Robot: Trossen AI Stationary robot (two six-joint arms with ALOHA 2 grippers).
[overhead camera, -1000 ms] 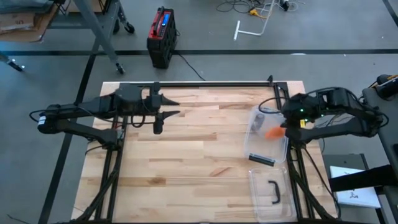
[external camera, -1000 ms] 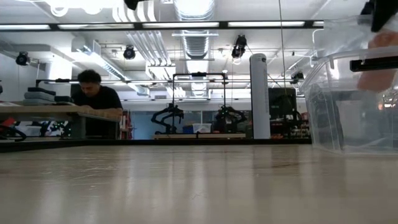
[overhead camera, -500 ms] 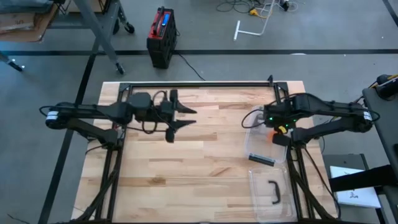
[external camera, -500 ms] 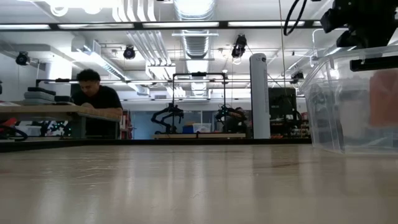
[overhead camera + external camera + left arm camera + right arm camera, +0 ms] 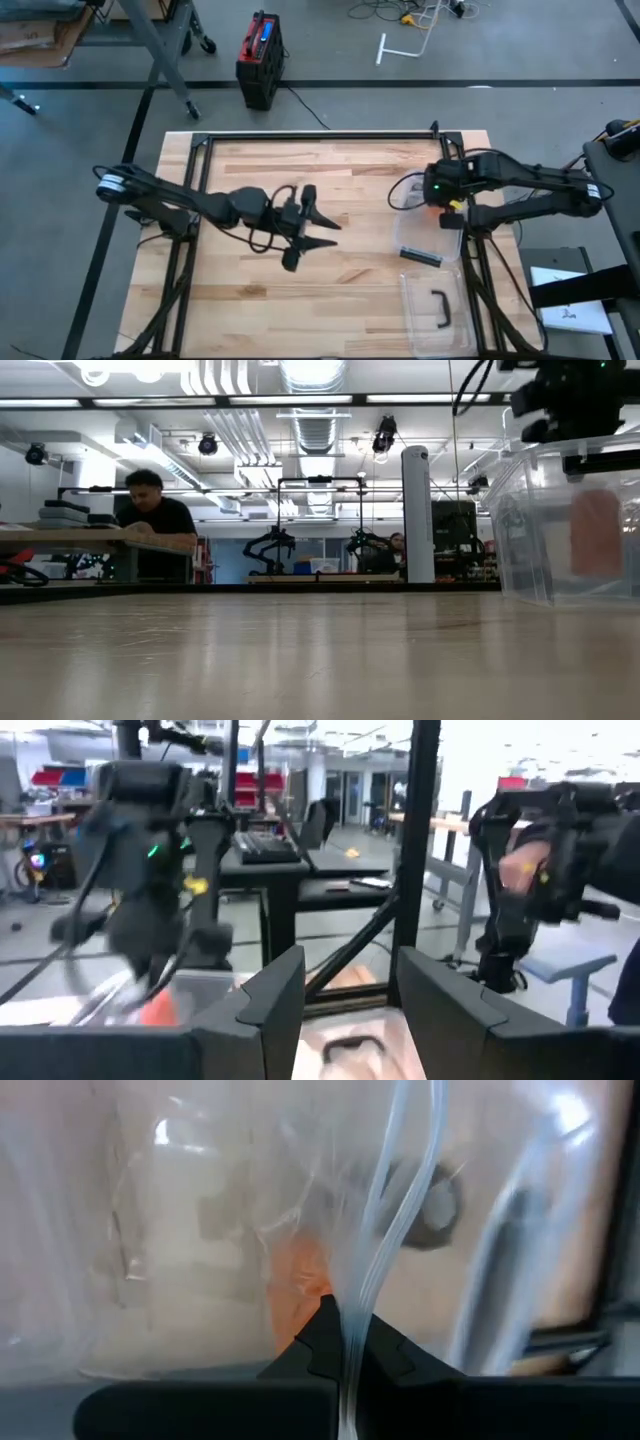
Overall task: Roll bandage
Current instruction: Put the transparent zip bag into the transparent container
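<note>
My right tool is pinched tight on the thin clear edge of a plastic bag, the plastic running straight up between my two dark fingers in the right wrist view. I am holding the bag over the bin, on the right side of the bench. In the bag, being lowered into the bin, hangs the orange bandage; from the low view it shows as a soft orange block behind the clear side, and from above only a sliver of it shows beside my wrist. A black bar lies across the bin nearer the front edge, and beyond that, toward the front of the bench, sits the clear lid with its black handle on top.

My left tool hangs over the middle of the bench, well apart from the bin, with nothing between its fingers; the two stand parted with a clear gap, neither wide nor closed. Looking past them, I see my other arm and the bin across the bench.

Farther off, behind the bench on the grey floor, stands a red and black case with a cable running from it. In the room beyond, a person in a dark top bends over another work surface, and a tall white column stands by more equipment.
</note>
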